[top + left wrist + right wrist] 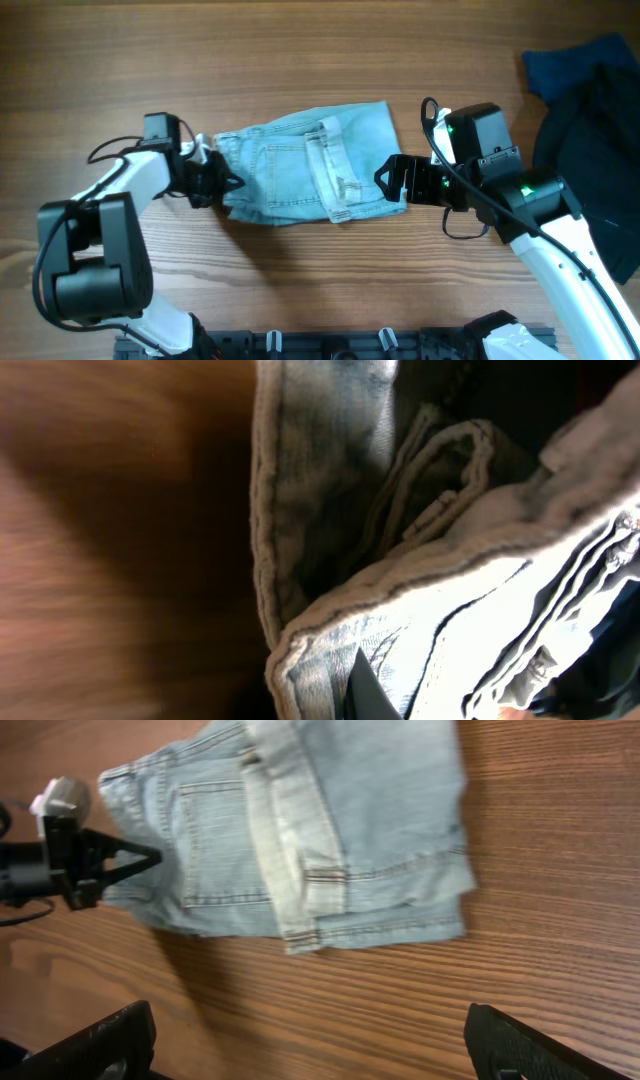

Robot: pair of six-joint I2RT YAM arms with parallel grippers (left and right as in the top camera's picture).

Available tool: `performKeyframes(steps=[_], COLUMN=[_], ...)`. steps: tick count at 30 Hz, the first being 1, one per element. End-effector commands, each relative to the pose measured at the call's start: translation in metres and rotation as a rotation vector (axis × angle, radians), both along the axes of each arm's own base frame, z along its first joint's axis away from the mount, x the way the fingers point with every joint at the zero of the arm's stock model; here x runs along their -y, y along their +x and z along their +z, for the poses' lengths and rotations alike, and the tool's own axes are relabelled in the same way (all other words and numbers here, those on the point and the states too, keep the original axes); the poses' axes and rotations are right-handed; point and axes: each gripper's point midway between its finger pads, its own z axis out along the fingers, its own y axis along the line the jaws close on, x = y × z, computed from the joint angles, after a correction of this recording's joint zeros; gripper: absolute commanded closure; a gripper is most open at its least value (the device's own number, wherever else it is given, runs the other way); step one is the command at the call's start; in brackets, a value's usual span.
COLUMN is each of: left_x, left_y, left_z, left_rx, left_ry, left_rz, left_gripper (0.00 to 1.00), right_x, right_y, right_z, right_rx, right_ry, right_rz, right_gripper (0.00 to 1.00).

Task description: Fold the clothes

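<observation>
The light blue denim shorts (pixel 310 165) lie folded in the middle of the wooden table, back pocket and waistband up. My left gripper (pixel 225 185) is at their left edge and is shut on the denim, which is raised a little there with a shadow beneath. In the left wrist view the shorts (pixel 440 560) fill the right part of the frame around a dark fingertip (pixel 365 685). My right gripper (pixel 388 180) is open and empty just off the right edge of the shorts. In the right wrist view its fingers (pixel 310 1055) spread wide over bare wood, with the shorts (pixel 300 820) and the left gripper (pixel 135 865) beyond.
A pile of dark navy and black fabric (pixel 590 120) lies at the table's far right, behind my right arm. Bare wood table (pixel 300 60) surrounds the shorts. A dark rail (pixel 330 345) runs along the front edge.
</observation>
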Motion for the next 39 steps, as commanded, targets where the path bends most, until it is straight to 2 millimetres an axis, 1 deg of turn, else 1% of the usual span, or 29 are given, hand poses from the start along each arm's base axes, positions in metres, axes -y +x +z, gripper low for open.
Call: performKeyframes(steps=[1, 3, 5, 7, 9, 11, 15, 17, 19, 21, 23, 25, 26, 27, 29, 33, 36, 39], left_x=[-0.031, -0.041, -0.052, -0.065, -0.071, -0.073, -0.077, -0.079, -0.081, -0.081, -0.079, -0.076, -0.07, -0.065, -0.055, -0.033, -0.015, -0.001], left_y=[-0.005, -0.008, -0.014, -0.02, -0.025, -0.025, -0.021, -0.019, -0.016, -0.014, -0.012, -0.007, -0.002, 0.001, 0.006, 0.012, 0.011, 0.01], left_z=[0.008, 0.017, 0.024, 0.032, 0.042, 0.055, 0.077, 0.085, 0.092, 0.095, 0.095, 0.095, 0.096, 0.096, 0.097, 0.097, 0.098, 0.099], left_rx=[0.0, 0.01, -0.011, -0.057, -0.089, -0.099, -0.103, -0.1, -0.093, -0.083, -0.073, -0.041, -0.016, -0.003, 0.027, 0.066, 0.081, 0.091], left_ry=[0.053, 0.077, 0.149, 0.235, 0.275, 0.28, 0.299, 0.313, 0.319, 0.318, 0.315, 0.323, 0.327, 0.33, 0.338, 0.387, 0.43, 0.467], left_rz=[0.079, 0.093, 0.091, 0.096, 0.096, 0.097, 0.104, 0.105, 0.106, 0.108, 0.097, 0.065, 0.042, 0.027, -0.012, -0.094, -0.163, -0.2], left_gripper=[0.96, 0.96, 0.96, 0.96, 0.96, 0.96, 0.96, 0.96, 0.96, 0.96, 0.96, 0.96, 0.96, 0.96, 0.96, 0.96, 0.96, 0.96], right_x=[0.004, 0.003, 0.002, -0.002, -0.007, -0.012, -0.018, -0.016, -0.013, -0.015, -0.016, -0.018, -0.02, -0.024, -0.028, -0.041, -0.051, -0.06], right_y=[0.007, 0.011, 0.015, 0.024, 0.036, 0.05, 0.069, 0.078, 0.087, 0.093, 0.095, 0.096, 0.095, 0.094, 0.092, 0.09, 0.087, 0.083], right_z=[-0.008, -0.016, -0.023, -0.029, -0.034, -0.039, -0.057, -0.069, -0.085, -0.102, -0.117, -0.134, -0.145, -0.151, -0.158, -0.164, -0.164, -0.164], right_rx=[-0.004, -0.024, -0.04, -0.041, -0.025, -0.004, -0.001, -0.004, -0.014, -0.038, -0.065, -0.105, -0.135, -0.156, -0.178, -0.19, -0.181, -0.178], right_ry=[-0.058, -0.067, -0.072, -0.072, -0.062, -0.055, -0.062, -0.091, -0.125, -0.137, -0.146, -0.147, -0.14, -0.126, -0.111, -0.081, -0.08, -0.078], right_rz=[0.0, -0.001, -0.001, -0.002, 0.0, 0.0, -0.004, -0.02, -0.034, -0.033, -0.033, -0.043, -0.039, -0.029, -0.018, 0.013, 0.037, 0.053], right_gripper=[0.0, 0.0, 0.0, 0.0, 0.0, 0.0, 0.0, 0.01, 0.01, 0.05, 0.09, 0.1, 0.1, 0.1, 0.1, 0.11, 0.1, 0.1])
